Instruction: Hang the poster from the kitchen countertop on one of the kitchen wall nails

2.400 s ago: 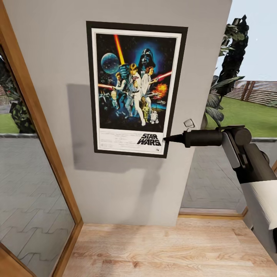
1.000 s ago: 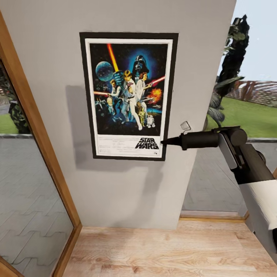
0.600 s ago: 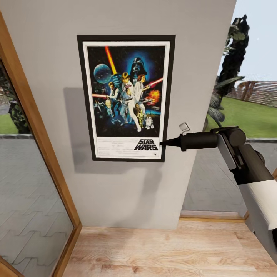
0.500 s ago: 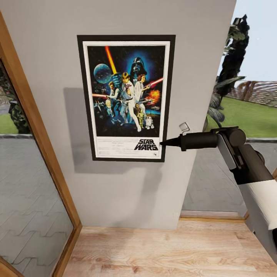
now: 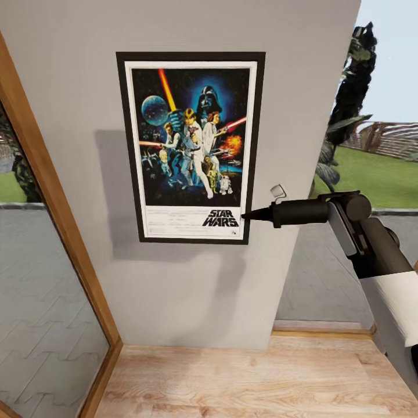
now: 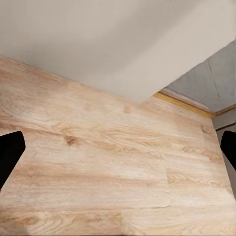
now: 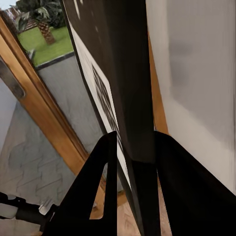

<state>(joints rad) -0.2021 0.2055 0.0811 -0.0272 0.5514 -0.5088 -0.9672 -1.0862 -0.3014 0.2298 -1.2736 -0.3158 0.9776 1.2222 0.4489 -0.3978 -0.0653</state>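
Jaws clamping one poster

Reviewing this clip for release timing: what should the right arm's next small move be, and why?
Probably keep the right gripper closed and ease the poster on to the wall. The poster is held upright in the air in front of the grey wall, and the fingers clamp its lower right frame edge. No nail is visible, so don't release yet.

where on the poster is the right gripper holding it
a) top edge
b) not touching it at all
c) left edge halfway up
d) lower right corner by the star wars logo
d: in the head view the right gripper meets the poster at its lower right edge beside the logo, and the right wrist view shows both fingers straddling the black frame.
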